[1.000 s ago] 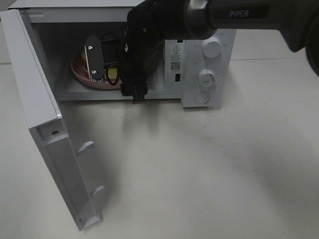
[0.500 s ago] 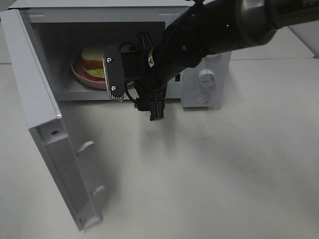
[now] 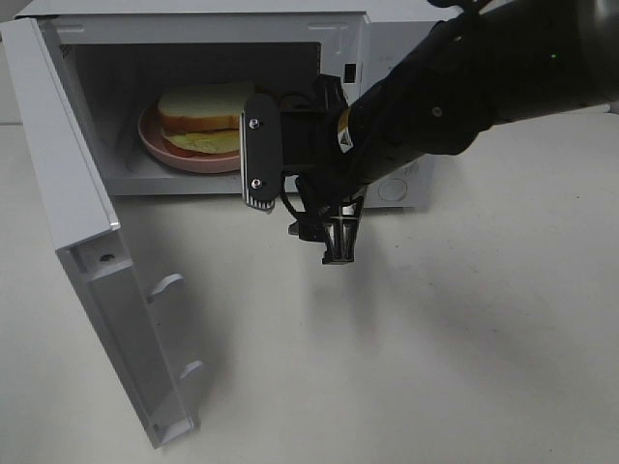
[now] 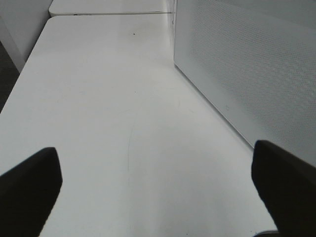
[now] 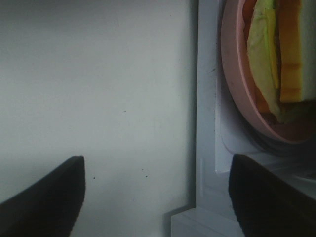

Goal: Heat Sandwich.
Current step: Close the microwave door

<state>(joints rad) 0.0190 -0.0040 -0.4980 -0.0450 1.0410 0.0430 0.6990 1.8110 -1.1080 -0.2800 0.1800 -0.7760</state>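
The sandwich lies on its pink plate inside the open microwave, just beyond the right gripper. Its jaws are spread wide and hold nothing, and its arm hides the control panel. The left gripper, its fingertips cut off by the frame, gapes empty over the table.

Matt white microwave, smooth pink plate, soft-breaded sandwich, smooth matt table.
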